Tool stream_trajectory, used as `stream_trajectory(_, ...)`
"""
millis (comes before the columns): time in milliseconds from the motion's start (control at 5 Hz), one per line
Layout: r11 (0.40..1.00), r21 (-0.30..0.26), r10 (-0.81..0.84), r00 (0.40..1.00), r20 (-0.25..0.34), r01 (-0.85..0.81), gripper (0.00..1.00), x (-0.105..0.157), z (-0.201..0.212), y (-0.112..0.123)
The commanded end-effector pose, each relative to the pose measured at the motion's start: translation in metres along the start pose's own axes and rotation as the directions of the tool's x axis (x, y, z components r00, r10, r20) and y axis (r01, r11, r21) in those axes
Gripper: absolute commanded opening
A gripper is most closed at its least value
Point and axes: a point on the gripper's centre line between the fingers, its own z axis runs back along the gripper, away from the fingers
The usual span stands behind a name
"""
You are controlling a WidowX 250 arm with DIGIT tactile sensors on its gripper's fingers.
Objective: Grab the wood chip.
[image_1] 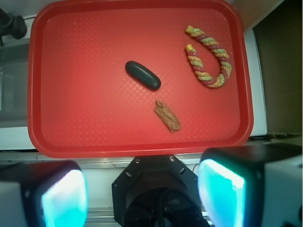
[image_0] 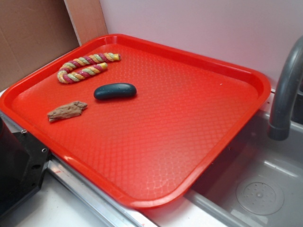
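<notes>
The wood chip [image_0: 66, 111] [image_1: 167, 116] is a small jagged brown piece lying flat on the red tray [image_0: 189, 156] [image_1: 71, 137], near its left edge in the exterior view. My gripper [image_1: 144, 194] shows only in the wrist view, high above the tray's near edge and over the robot base. It stands open, with nothing between its two teal pads [image_1: 64, 198]. The chip lies well ahead of the gripper, slightly to the right.
A smooth dark oval [image_0: 115, 91] [image_1: 142, 75] lies just beyond the chip. A red-yellow twisted rope [image_0: 86, 67] [image_1: 208, 59] curls near the tray's far left corner. The black robot base [image_1: 154, 189] [image_0: 16, 165] sits by the tray's edge. A grey sink [image_0: 255, 189] and faucet [image_0: 286, 90] stand at right.
</notes>
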Motion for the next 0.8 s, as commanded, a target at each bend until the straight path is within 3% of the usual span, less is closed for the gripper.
stream_trajectory(0,1.000,0.000,0.000,1.000,0.000,0.000,1.00,0.000,0.000,0.000)
stream_trajectory(200,0.999,0.030,-0.041,0.999,0.025,0.040,1.00,0.001,-0.003,0.005)
stream_trajectory(600,0.956,0.035,-0.294,0.949,0.112,0.292,1.00,0.010,-0.048,0.037)
